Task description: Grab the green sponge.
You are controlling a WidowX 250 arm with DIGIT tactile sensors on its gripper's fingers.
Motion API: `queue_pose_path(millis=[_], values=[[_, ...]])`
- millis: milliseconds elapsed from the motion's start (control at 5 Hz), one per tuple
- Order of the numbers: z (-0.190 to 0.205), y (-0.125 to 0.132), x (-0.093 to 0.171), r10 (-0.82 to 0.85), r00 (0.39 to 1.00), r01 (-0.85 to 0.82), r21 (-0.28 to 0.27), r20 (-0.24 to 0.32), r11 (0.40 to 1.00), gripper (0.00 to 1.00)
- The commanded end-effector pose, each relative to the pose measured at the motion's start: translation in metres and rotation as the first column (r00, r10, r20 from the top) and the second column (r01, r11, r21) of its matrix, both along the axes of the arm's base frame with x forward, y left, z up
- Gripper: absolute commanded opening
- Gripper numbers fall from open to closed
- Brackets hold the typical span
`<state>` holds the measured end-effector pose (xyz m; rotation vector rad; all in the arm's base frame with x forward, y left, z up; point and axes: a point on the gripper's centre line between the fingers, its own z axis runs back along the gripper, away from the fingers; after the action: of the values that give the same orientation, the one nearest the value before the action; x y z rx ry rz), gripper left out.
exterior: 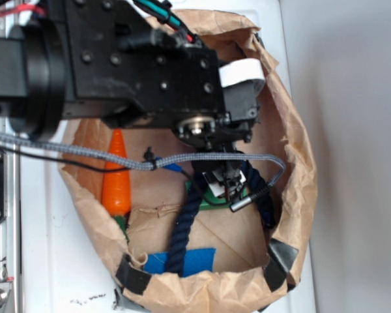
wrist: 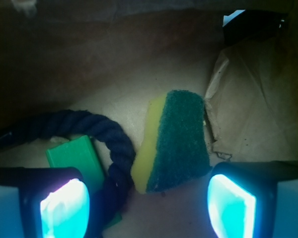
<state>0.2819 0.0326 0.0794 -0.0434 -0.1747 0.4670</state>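
Gripper (wrist: 148, 206) hangs low in the bag (exterior: 300, 163), jaws wide apart. The sponge (wrist: 174, 141) sits centre frame between the pads (wrist: 64, 208), tilted, unheld, rope (wrist: 97, 131) and green block (wrist: 74, 156) at its left.

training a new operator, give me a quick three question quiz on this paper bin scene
1. True or false: the pincer is shut on the dark green and yellow rectangular foam sponge.
2. In the wrist view, which lies beside the bright green solid block? A) dark blue twisted rope B) red cup
3. Fill in: the orange plastic carrot lies inside the crumpled brown ____ bin.

Key: 1 false, the fingers stand apart with the sponge ahead between them; 2 A; 3 paper.
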Motion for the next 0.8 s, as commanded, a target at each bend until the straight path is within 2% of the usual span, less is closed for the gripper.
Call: queue_pose_path(millis=[0, 200, 400, 600], values=[[0.000, 0.018, -0.004, 0.059, 0.996, -0.061, 0.033, 0.065, 0.998, 1.00], [-0.010, 0.012, -0.002, 0.050, 0.997, -0.052, 0.023, 0.055, 0.998, 1.00], [-0.017, 0.009, 0.005, 0.081, 0.995, -0.083, 0.040, 0.065, 0.996, 1.00], [-0.026, 0.011, 0.006, 0.100, 0.990, -0.108, 0.078, 0.098, 0.991, 1.00]])
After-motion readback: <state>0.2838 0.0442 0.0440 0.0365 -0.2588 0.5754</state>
